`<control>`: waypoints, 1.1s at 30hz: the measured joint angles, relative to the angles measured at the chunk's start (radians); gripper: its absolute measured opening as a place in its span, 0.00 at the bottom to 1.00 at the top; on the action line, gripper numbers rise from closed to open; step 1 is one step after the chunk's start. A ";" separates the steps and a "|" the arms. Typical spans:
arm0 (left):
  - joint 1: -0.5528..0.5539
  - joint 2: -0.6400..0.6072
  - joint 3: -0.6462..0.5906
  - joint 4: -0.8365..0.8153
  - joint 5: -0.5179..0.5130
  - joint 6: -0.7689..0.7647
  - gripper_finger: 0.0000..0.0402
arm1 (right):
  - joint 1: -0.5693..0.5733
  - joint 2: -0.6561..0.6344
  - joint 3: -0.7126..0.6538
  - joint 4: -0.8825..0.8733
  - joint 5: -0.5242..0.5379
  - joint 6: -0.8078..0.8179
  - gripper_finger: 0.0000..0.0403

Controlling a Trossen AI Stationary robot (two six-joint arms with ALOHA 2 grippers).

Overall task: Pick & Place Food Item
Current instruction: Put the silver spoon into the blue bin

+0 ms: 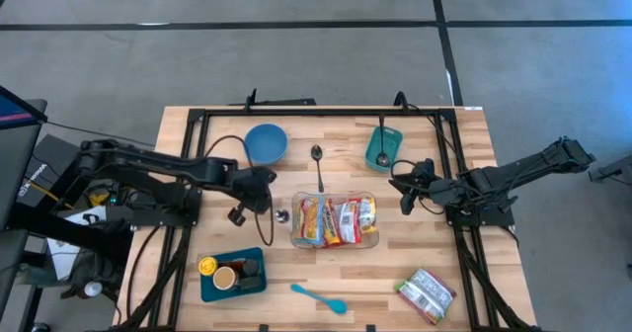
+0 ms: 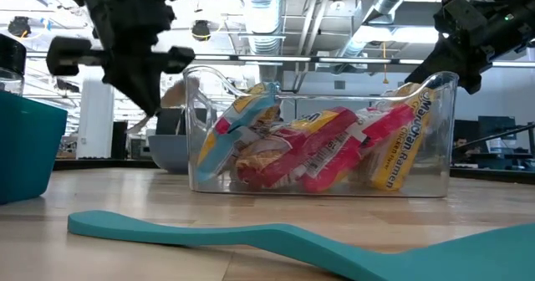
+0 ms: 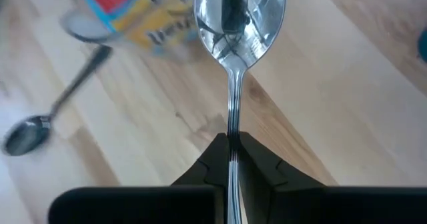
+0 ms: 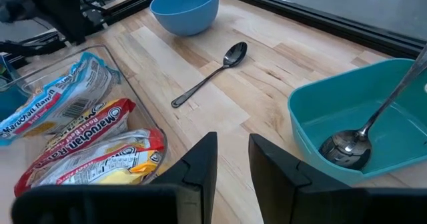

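Ramen packets (image 1: 336, 220) sit in the clear bin (image 1: 336, 244) mid-tabletop. Left gripper (image 3: 231, 159) fingers clamped on a spoon (image 3: 235, 24) just beside it; thin handle could twist or slip. Right gripper (image 4: 232, 159) fingers apart, waiting near the teal tray (image 4: 313, 117)

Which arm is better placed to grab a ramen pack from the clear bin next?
The right. The right gripper is open and empty beside the clear bin of ramen packs. The left gripper is shut on a metal spoon, so it would have to set that down first.
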 joint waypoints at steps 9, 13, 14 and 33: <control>0.000 -0.105 0.001 0.022 -0.056 -0.074 0.02 | 0.000 0.000 0.000 0.002 0.000 0.000 0.20; 0.000 -0.133 0.001 0.096 -0.122 -0.157 0.03 | 0.000 0.000 0.000 0.003 0.000 0.000 0.20; 0.000 -0.136 0.001 0.122 -0.136 -0.180 0.03 | 0.000 0.000 0.000 0.003 0.000 0.000 0.20; 0.000 -0.119 0.001 0.615 -0.617 -0.459 0.03 | -0.001 0.000 0.000 0.104 0.009 0.000 0.20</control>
